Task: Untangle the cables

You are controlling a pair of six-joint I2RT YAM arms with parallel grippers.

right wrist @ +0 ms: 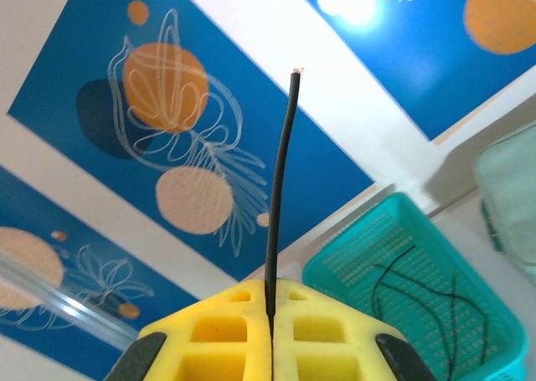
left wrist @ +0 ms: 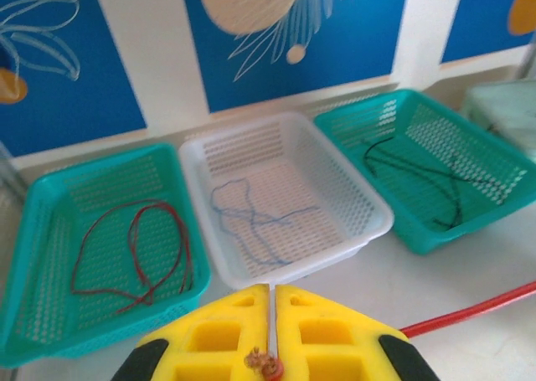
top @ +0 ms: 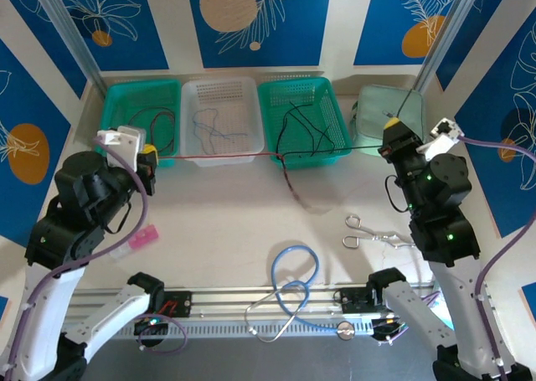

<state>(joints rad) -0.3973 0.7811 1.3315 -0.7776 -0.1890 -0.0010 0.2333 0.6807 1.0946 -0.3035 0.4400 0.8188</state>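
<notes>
The step in hand is the pulling-apart. Two cables are drawn into one taut line high above the desk, along the front of the white basket.

The left pincer, to the left of the white basket, is clenched on the red cable. In the left wrist view its yellow fingers meet, with the frayed red tip pinched between them. The right pincer, well to the right of the white basket, is clenched on the black cable, whose cut end stands up out of the closed fingers in the right wrist view.

The two cables meet at a tangle just right of the white basket's front corner. A loose tail trails from it toward the near edge of the desk. I cannot tell which cable the tail belongs to, nor how the crossing is wound.

Sorted red strands lie in the green basket left of the white one, and black strands in the green basket to its right.

The tangle looks not yet freed, and more tension would probably only tighten it. The next move likely calls for giving slack on one side and drawing the tail back through the tangle. Each cable could then go to the basket of its colour.
</notes>
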